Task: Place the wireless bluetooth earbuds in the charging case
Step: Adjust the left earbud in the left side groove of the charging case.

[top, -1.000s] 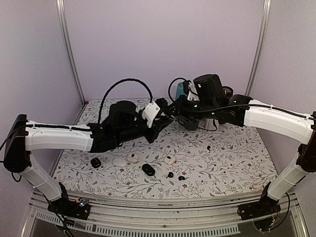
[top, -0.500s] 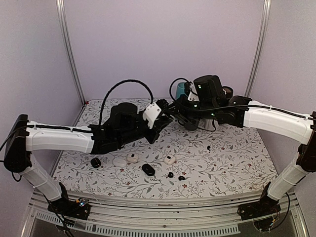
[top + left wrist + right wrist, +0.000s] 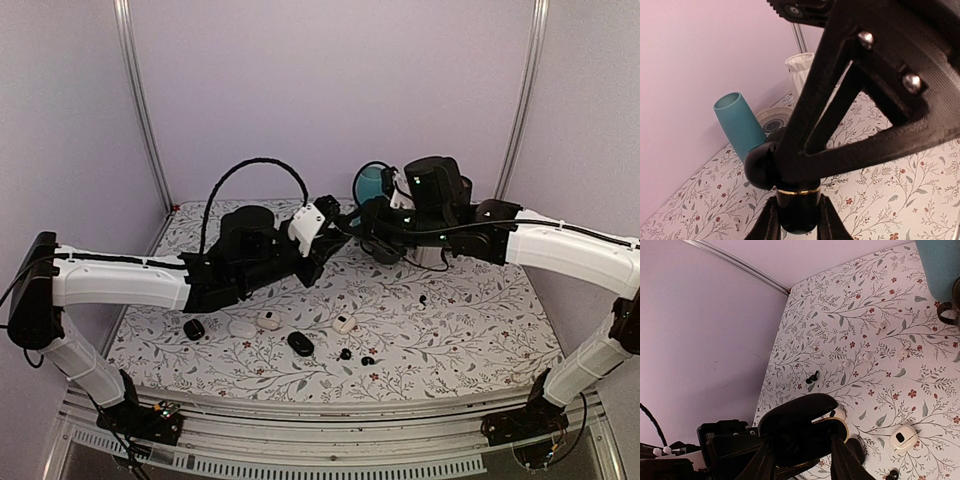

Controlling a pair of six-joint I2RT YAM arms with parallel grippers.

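Left wrist view starts you at the grip. Your left gripper (image 3: 797,220) is pinched shut on the charging case (image 3: 797,202), a black shell with a gold rim, held in the air above the table (image 3: 480,340). Your right gripper (image 3: 801,455) meets it there. Its fingers stand apart on either side of the case, but you cannot tell whether they press on it or sit just clear.

By my reading, you are partway at best. The case is up with its lid raised, yet two black earbuds (image 3: 345,353) lie loose near the front of the table and a third (image 3: 423,298) lies further right, well apart from the case. Those are not yet seated.

The top external view shows you those loose buds, along with the spare white cases (image 3: 268,320) and black cases (image 3: 300,343). Only the right wrist view looks into the open case, where a pale patch shows but is too unclear to call a bud. The left wrist view adds the teal cup (image 3: 740,125) behind.
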